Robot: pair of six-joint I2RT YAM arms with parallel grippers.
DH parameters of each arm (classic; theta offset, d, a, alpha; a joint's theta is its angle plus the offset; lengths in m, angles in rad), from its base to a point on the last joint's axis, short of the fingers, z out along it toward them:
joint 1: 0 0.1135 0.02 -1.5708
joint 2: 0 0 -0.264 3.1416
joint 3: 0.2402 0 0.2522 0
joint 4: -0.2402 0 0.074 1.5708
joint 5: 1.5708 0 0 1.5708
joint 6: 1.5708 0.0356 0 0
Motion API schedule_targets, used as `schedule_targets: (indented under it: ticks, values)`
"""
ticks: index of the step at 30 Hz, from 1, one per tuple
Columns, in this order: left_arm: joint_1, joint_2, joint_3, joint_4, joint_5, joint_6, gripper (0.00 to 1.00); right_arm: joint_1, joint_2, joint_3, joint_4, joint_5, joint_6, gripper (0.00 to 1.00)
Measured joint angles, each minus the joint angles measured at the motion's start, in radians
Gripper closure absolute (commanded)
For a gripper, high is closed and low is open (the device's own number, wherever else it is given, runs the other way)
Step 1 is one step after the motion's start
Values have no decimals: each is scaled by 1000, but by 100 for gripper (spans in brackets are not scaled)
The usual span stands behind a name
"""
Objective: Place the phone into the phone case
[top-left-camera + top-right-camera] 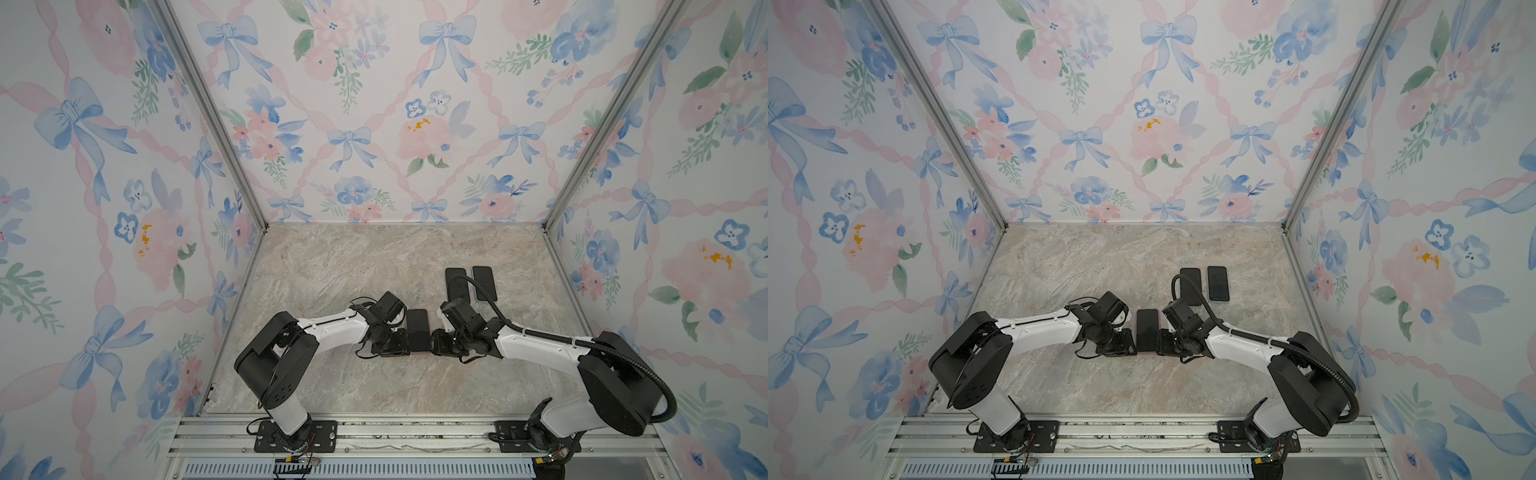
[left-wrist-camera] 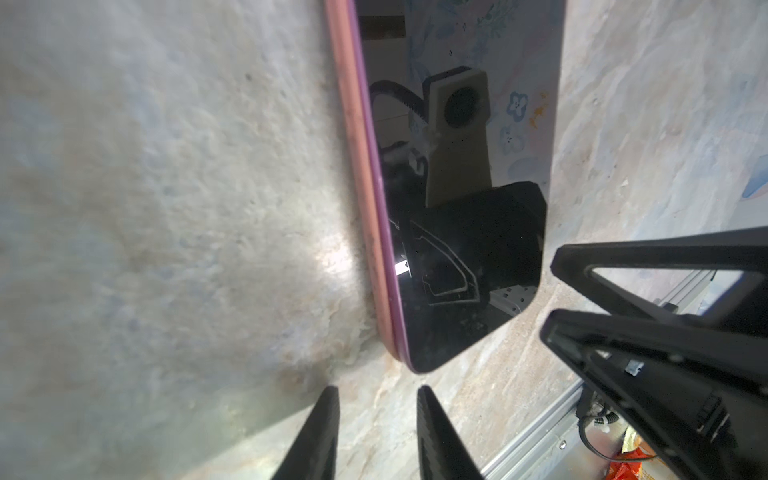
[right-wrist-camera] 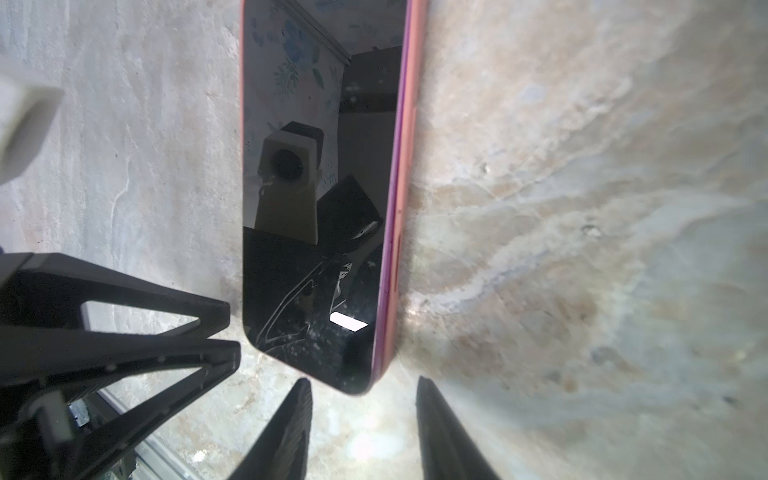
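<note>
Phone [image 1: 417,330] lay screen-up on the table [image 1: 353,270], pink phone case [image 2: 361,187] wrapping its long edge. Left gripper [image 2: 376,432] and right gripper [image 3: 361,428] flanked its near end, both parted and empty. You needed to press the corners straight down, evenly, no sideways shove.

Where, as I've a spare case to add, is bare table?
Bare: the table's back-left, between back wall and left arm; front strip by the rail. Crowded: centre, left gripper and right gripper flanking the cased phone, two dark slabs beyond.
</note>
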Motion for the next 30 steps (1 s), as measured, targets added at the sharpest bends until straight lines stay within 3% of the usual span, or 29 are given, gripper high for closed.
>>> schedule_targets:
  ticks: [18, 30]
  values:
    - [-52, 94, 153, -116, -116, 34, 67, 4, 65, 4, 45, -36, -12, 58]
    - [-66, 116, 190, -139, -136, 53, 82, -2, 70, 5, 52, -49, -23, 59]
